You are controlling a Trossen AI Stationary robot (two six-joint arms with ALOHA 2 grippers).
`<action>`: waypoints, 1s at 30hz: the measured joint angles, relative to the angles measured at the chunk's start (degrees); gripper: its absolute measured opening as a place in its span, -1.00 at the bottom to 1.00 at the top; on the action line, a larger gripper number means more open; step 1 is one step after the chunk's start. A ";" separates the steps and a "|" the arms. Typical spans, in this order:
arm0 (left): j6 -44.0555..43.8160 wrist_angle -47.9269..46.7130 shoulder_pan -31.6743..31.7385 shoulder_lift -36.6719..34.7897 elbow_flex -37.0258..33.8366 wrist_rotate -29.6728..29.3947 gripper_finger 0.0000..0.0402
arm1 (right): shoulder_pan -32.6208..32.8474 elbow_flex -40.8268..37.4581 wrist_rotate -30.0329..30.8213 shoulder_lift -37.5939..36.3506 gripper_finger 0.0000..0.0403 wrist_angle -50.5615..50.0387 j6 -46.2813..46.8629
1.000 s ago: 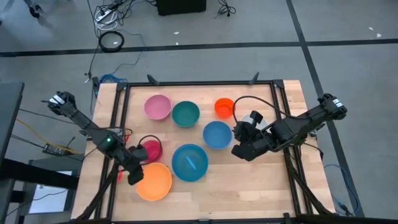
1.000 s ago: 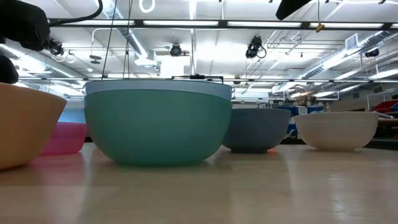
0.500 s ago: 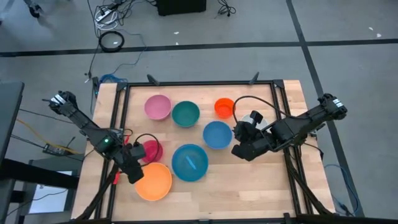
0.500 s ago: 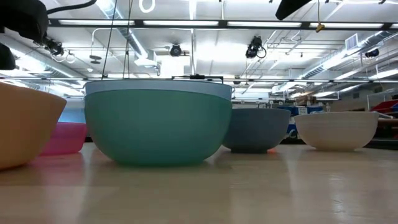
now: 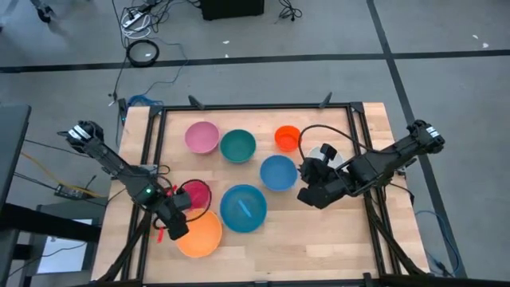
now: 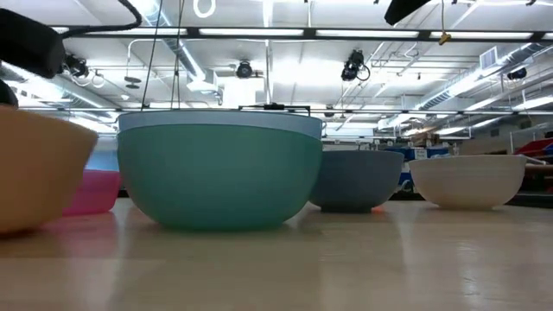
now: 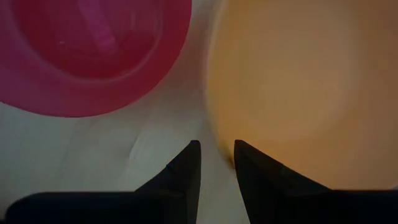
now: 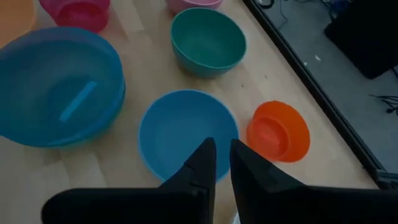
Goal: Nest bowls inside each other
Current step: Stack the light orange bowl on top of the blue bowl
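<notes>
The big orange bowl [image 5: 204,234] stands at the near left, with the red bowl [image 5: 194,193] just behind it. My left gripper [image 5: 176,229] points steeply down at the orange bowl's left rim [image 7: 214,134], open, one finger on each side of the rim. A light blue bowl [image 5: 243,209] sits nested in a green one [image 6: 220,177]. The blue [image 5: 278,173], teal [image 5: 237,146], pink [image 5: 202,137] and small orange [image 5: 287,138] bowls stand singly on their bases. My right gripper [image 8: 221,163] hangs shut above the blue bowl [image 8: 180,134], holding nothing. My left gripper comes from above, pointing steeply down. One finger [image 7: 255,171] is over the inside of the orange bowl's left rim and the other finger [image 7: 183,171] is outside it, over the table. I cannot tell whether either finger touches the rim. The bowl rests on the table.
A white bowl [image 6: 467,181] stands at the right in the low view. A black frame [image 5: 255,106] runs along the table's far and side edges. Bare wood [image 5: 319,239] lies near the front right.
My left gripper has tipped more steeply downward and come down a little toward the near edge, to the orange bowl's left rim. Its fingers stay open.
</notes>
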 joint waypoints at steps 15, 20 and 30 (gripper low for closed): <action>2.55 3.17 0.00 3.62 0.15 0.18 -0.94 | 0.00 0.00 0.08 0.01 -0.83 0.02 0.31; 5.26 3.25 0.00 3.58 2.71 -4.11 -0.96 | 0.00 0.00 0.16 0.02 -0.83 0.02 0.29; 17.07 -1.24 3.61 3.13 15.75 -17.83 -0.96 | 0.00 0.00 0.59 0.02 -0.82 0.02 -0.25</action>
